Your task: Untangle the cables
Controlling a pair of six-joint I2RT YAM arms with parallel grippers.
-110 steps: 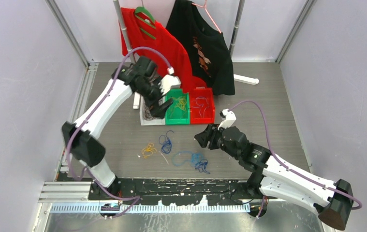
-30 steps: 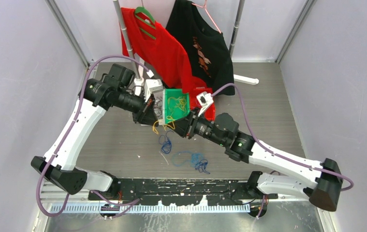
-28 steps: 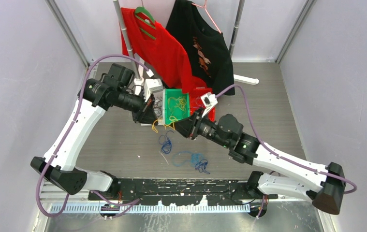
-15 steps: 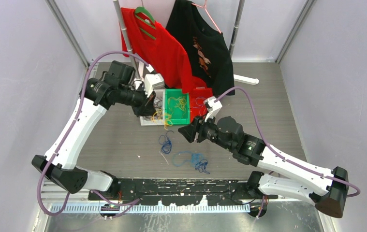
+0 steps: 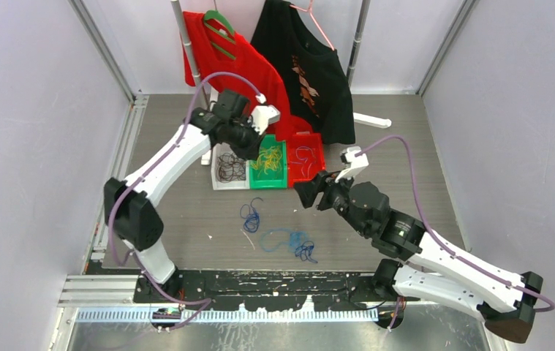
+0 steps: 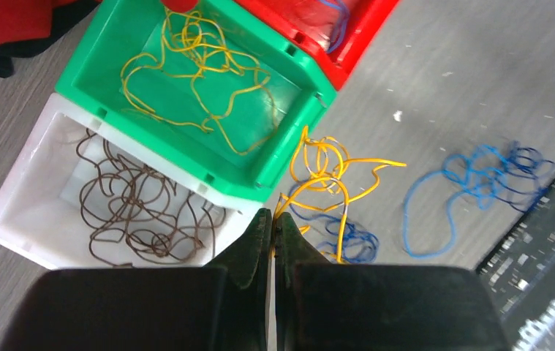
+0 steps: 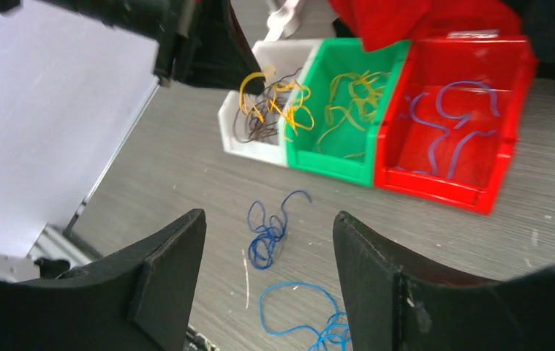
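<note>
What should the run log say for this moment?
left tool: shut on yellow cable, above bins | right tool: open, empty | blue cables: loose on table

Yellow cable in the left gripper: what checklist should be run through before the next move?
1. Grip: left gripper shut on yellow cable: ok.
2. Separation: yellow cable hangs apart from the blue cables on the table: ok.
3. Aim: yellow cable over the green bin, not the white bin: cannot tell; it hangs near their shared wall.
4. Other arm: right gripper open, empty, away from the bins: ok.
5. All cables off the table: not ok; blue cables lie there.
</note>
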